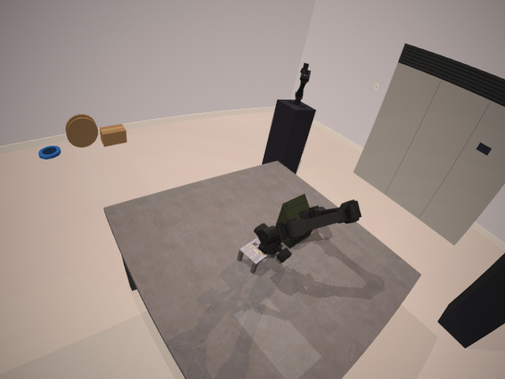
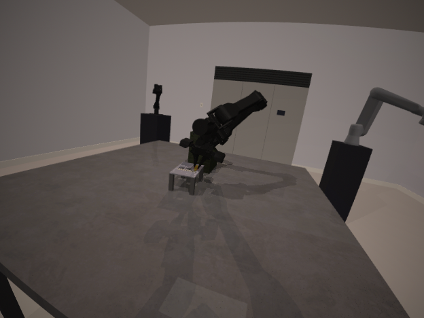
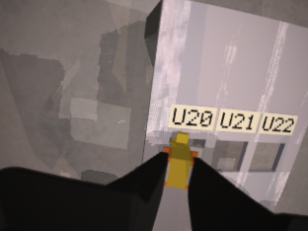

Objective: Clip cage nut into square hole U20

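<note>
With its forearm sloping down toward the rail plate (image 1: 252, 253) (image 2: 181, 172) (image 3: 197, 59), the hand (image 1: 267, 253) (image 2: 196, 166) (image 3: 178, 162) clenched around the yellow cage nut (image 2: 196, 167) (image 3: 179, 170).

On the rail plate (image 1: 253, 252) (image 2: 185, 172) (image 3: 212, 64): three labels (image 3: 237, 120), two holes (image 3: 265, 156) fully in sight, a third partly hidden, and one nut (image 2: 196, 167) (image 3: 179, 170) over it. Beyond the plate: two pedestals (image 1: 287, 134) (image 2: 155, 128), one box (image 1: 113, 135), one blue ring (image 1: 42, 155).

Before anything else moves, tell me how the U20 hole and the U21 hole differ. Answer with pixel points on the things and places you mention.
The U20 hole (image 3: 199, 142) is mostly hidden behind the yellow nut (image 3: 179, 170) in the pincer (image 3: 178, 162); the U21 hole (image 3: 230, 157) shows nearly whole. The U20 hole sits nearer the plate's edge, the U21 hole further in. Both are cut in the same plate (image 3: 242, 59).
</note>
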